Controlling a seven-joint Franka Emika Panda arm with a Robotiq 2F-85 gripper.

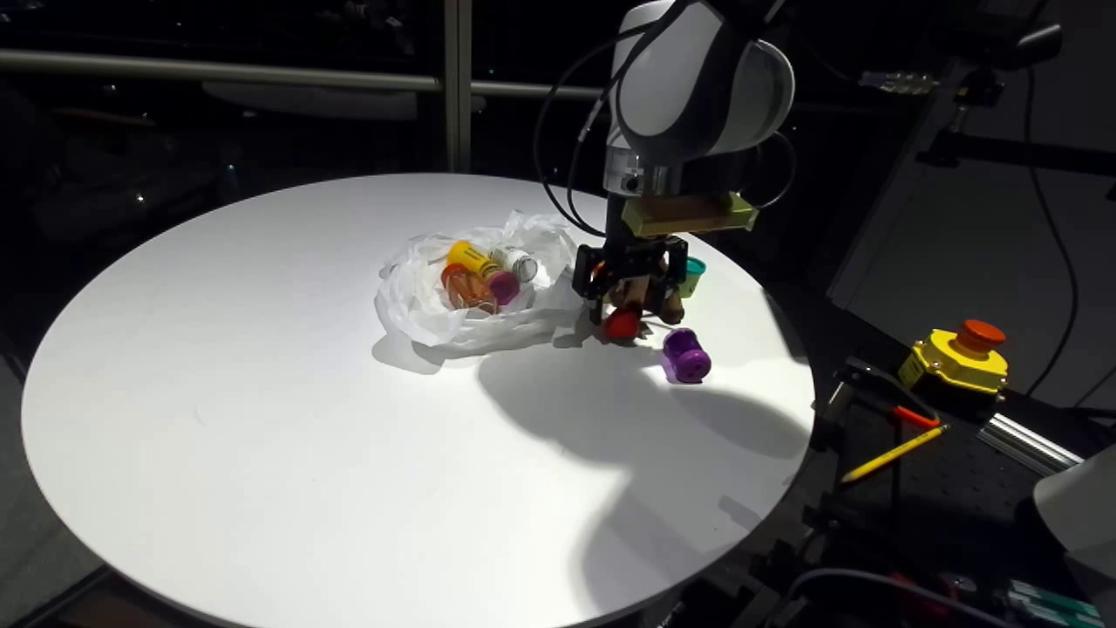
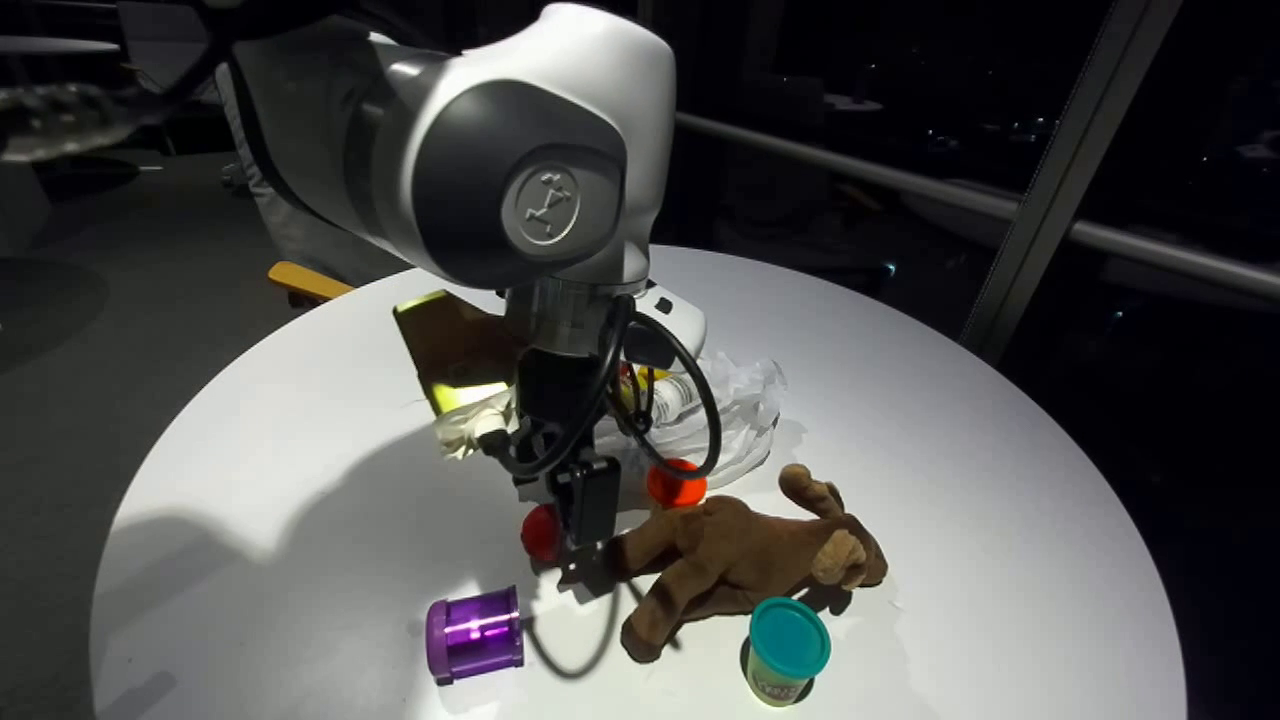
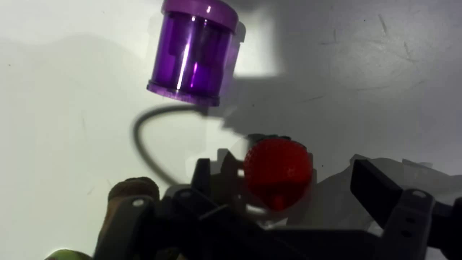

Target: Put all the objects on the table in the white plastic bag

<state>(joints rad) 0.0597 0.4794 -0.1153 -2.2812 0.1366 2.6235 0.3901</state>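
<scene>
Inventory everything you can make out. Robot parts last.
table: 1, white, centre
bag: 1, white, on table
pink-lidded tub: 1, yellow, in bag
container: 1, orange, in bag
bottle: 1, white, in bag
jar: 1, purple, on table
rounded object: 1, red, near jar
plush: 1, brown, on table
lid: 1, orange-red, between bag and plush
teal-lidded tub: 1, pale, near plush
emergency stop: 1, yellow and red, beside table
pencil: 1, yellow, near emergency stop
bar: 1, silver, near pencil
post: at least 1, grey, beyond table
arm: 1, white and black, above table
box: 1, yellowish, on arm
gripper: 1, black, open at the rounded object
</scene>
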